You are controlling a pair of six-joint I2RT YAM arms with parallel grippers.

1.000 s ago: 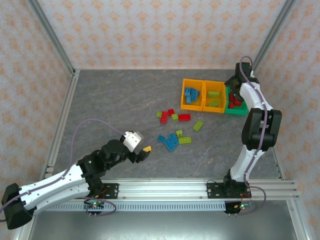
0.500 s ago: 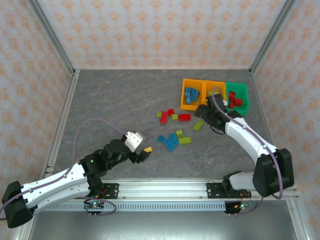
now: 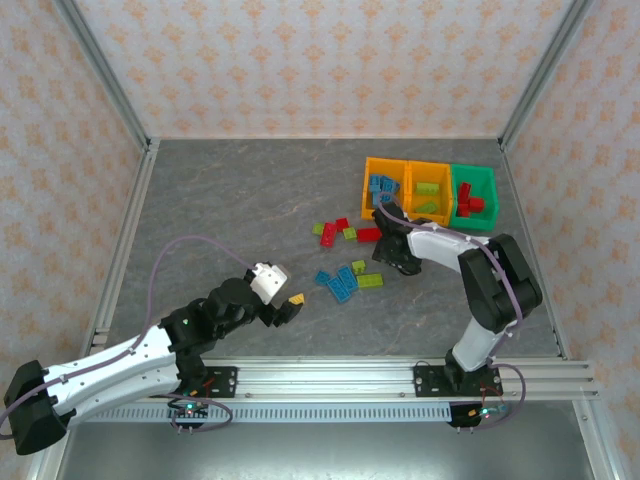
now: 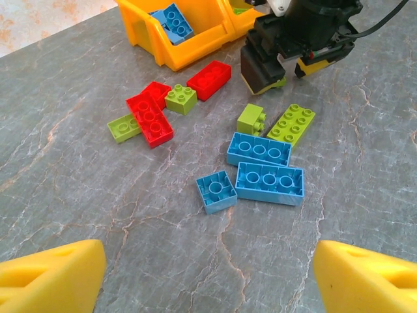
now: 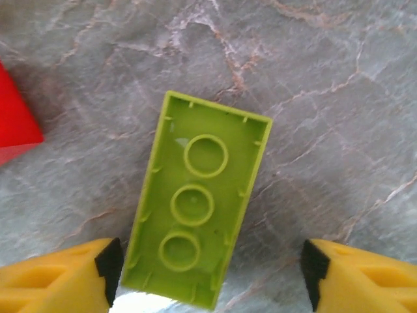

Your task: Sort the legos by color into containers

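- Three joined bins (image 3: 408, 190) stand in a row near the table's (image 3: 220, 220) far right corner: two orange, then a green one nearest the right edge.
- Some legos (image 3: 381, 187) are already in them: blue in the left orange bin, lime in the middle one, red in the green one.
- About ten more, in red, lime and blue, lie scattered on the table on the near side of the bins.
- Low over the table, close to the orange bins' near side, the right gripper (image 3: 392, 255) has its fingers spread wide.
- Between them lies a lime brick (image 5: 199, 208), hollow side up and close to the left fingertip; whether they touch cannot be told.
- Nearer the near edge, left of the loose pile, the left gripper (image 3: 285, 308) hangs with its fingers well apart and nothing between them.
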